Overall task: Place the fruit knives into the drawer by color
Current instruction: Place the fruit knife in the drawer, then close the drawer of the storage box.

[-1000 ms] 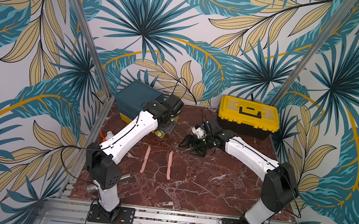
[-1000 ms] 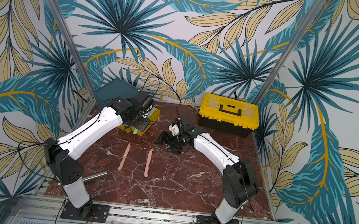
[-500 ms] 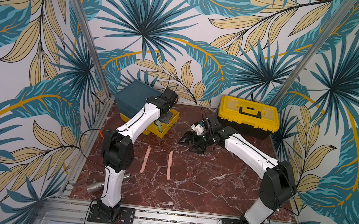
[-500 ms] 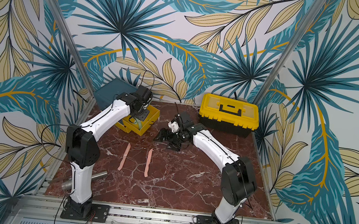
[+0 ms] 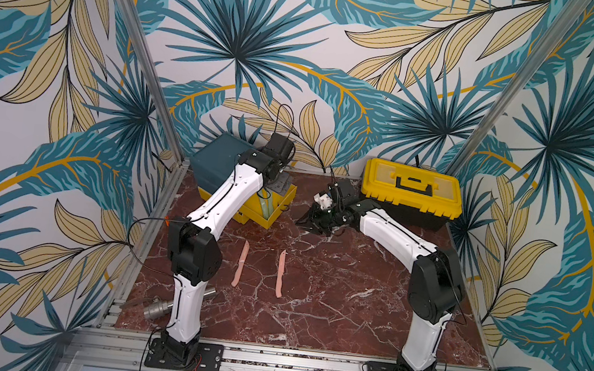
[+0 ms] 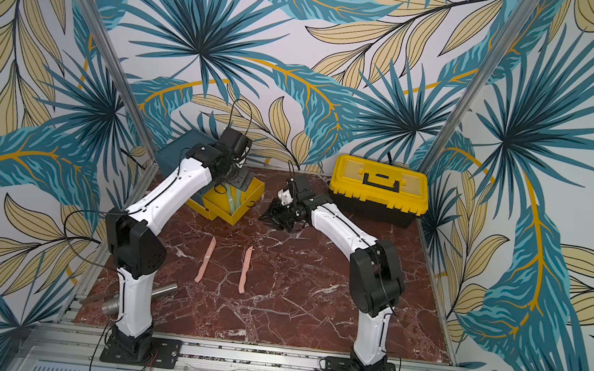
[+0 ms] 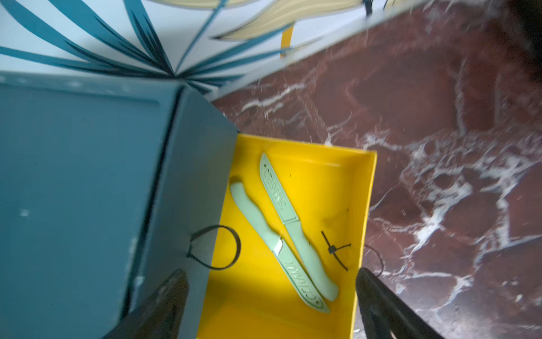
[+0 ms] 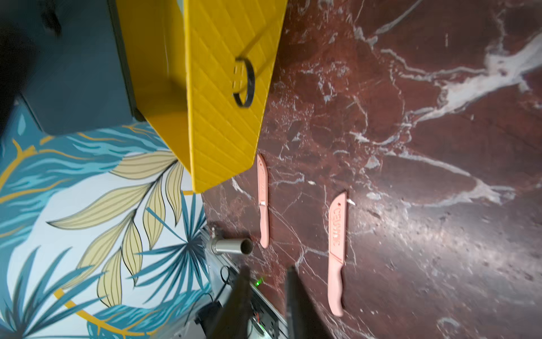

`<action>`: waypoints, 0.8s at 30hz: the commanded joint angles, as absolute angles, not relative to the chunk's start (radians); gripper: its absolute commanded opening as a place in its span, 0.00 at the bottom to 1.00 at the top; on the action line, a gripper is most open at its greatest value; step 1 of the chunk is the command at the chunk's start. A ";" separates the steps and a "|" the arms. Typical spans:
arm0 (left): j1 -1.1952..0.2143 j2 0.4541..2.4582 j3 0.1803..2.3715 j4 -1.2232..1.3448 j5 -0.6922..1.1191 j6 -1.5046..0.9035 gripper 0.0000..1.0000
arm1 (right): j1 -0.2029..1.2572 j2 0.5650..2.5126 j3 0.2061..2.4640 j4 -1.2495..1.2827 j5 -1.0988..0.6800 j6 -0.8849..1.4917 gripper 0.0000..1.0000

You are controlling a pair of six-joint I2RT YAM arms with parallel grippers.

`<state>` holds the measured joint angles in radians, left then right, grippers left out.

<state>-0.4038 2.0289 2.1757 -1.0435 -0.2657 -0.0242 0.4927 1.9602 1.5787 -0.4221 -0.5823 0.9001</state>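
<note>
While the left gripper (image 7: 269, 274) hangs over the open yellow drawer (image 7: 363, 190) with its jaws spread wide and nothing in them, two sage green knives (image 7: 296, 234) lie on that drawer's floor, side by side and head to tail: one blade points toward the handle end of its neighbour, and both long axes run slantwise to the front wall. In a top view these green knives show only as pale strips (image 6: 235, 198), running roughly up-down in the frame. The drawer sticks out of the dark teal chest (image 5: 214, 162) in the upper left of the marble table (image 5: 332, 293), and a black ring pull (image 8: 245, 82) hangs on its front. There are two pink knives (image 5: 240, 269) in both top views, on bare marble left of centre and below the drawer. They are near-parallel and apart, their long axes near-vertical in the frame, with blades toward the drawer and handles toward the lower edge. That makes four knives counted, two green and two pink. The right gripper (image 5: 304, 221) sits low at mid-frame, right of the drawer, with its jaws drawn in to a slim gap and gripping nothing. One yellow toolbox (image 5: 411, 192) stands at the upper right, and one steel cylinder (image 5: 159, 308) lies at the lower left edge.
</note>
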 commanded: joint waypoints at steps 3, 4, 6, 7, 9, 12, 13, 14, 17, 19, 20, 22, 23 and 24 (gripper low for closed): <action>-0.372 1.990 2.298 -1.115 -0.281 -0.106 0.87 | 0.483 2.084 1.655 -0.253 -0.583 1.069 0.00; -0.356 1.991 2.301 -1.120 -0.281 -0.124 0.82 | 0.481 2.101 1.669 -0.241 -0.585 1.079 0.00; -0.313 1.996 2.314 -1.139 -0.272 -0.176 0.45 | 0.480 2.132 1.689 -0.192 -0.588 1.115 0.00; -0.291 1.996 2.315 -1.142 -0.261 -0.198 0.25 | 0.478 2.144 1.693 -0.171 -0.591 1.130 0.00; -0.248 1.989 2.306 -1.136 -0.236 -0.232 0.00 | 0.475 2.164 1.692 -0.105 -0.596 1.176 0.00; -0.201 1.979 2.284 -1.117 -0.227 -0.246 0.00 | 0.476 2.200 1.702 -0.038 -0.601 1.232 0.00; -0.189 1.976 2.275 -1.111 -0.230 -0.247 0.00 | 0.475 2.212 1.706 -0.020 -0.606 1.247 0.00; -0.175 1.971 2.262 -1.103 -0.231 -0.247 0.00 | 0.474 2.224 1.712 -0.004 -0.610 1.264 0.00; -0.132 1.960 2.215 -1.084 -0.224 -0.257 0.00 | 0.474 2.259 1.738 0.018 -0.616 1.293 0.00; -0.105 1.961 2.184 -1.081 -0.209 -0.265 0.00 | 0.475 2.283 1.765 0.028 -0.618 1.303 0.00; -0.094 1.963 2.162 -1.077 -0.201 -0.267 0.00 | 0.476 2.298 1.784 0.034 -0.622 1.310 0.00; -0.072 1.968 2.124 -1.072 -0.183 -0.274 0.00 | 0.477 2.325 1.821 0.045 -0.625 1.325 0.00; -0.062 1.970 2.102 -1.068 -0.172 -0.280 0.00 | 0.480 2.343 1.840 0.059 -0.629 1.338 0.00; -0.054 1.972 2.083 -1.063 -0.154 -0.287 0.00 | 0.482 2.360 1.861 0.072 -0.631 1.351 0.00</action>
